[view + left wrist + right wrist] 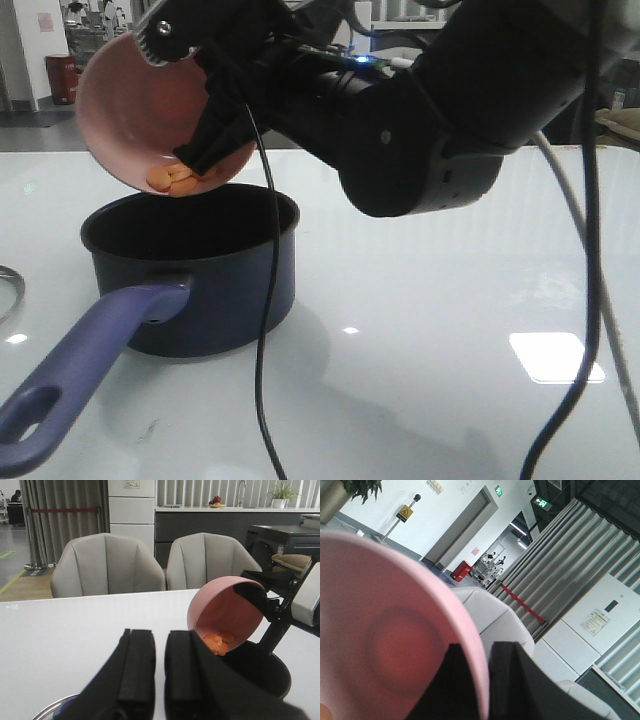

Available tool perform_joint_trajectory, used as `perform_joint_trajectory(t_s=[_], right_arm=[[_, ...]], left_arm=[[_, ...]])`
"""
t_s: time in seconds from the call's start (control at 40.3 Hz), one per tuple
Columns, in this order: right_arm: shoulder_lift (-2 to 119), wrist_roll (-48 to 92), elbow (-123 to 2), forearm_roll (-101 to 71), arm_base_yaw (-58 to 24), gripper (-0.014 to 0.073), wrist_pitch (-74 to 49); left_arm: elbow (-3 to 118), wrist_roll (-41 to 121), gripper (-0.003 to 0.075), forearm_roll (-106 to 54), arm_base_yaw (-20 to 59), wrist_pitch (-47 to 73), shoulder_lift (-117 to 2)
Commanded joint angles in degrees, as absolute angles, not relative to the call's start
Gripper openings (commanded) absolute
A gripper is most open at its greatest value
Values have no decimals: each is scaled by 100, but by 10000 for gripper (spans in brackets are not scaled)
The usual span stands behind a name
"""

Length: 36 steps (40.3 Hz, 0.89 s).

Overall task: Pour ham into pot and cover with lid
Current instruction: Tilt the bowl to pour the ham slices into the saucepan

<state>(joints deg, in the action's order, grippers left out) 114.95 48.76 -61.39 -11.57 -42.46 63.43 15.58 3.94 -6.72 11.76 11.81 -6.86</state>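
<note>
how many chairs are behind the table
2. In the left wrist view, one chair stands at the table's far edge and another chair beside it, nearer the pink bowl. More could sit outside the frame.

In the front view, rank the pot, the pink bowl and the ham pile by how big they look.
1. The pot, handle included.
2. The pink bowl, tilted over it by the right gripper; it is partly hidden.
3. The ham, clearly smallest.

Bright overhead light; square glare on glossy table [556, 357]; soft shadows; close gripper fingers [515, 690] blurred.
</note>
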Motion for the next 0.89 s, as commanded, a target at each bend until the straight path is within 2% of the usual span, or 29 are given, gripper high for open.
perform_joint_trajectory(t_s=[0.0, 0.422, 0.72, 0.869], right_arm=[[11054, 5077, -6244, -1087, -4236, 138, 7457], [10427, 5323, -6249, -1007, -4260, 138, 7457], [10481, 5308, -6375, -1014, -4089, 138, 7452], [10481, 4316, -6353, -1573, -4099, 138, 7380]], left_arm=[[1711, 386, 154, -677, 1219, 730, -737], [1711, 386, 154, -677, 1219, 735, -737], [1711, 386, 154, -677, 1219, 735, -737], [1711, 386, 154, -677, 1219, 735, -737]])
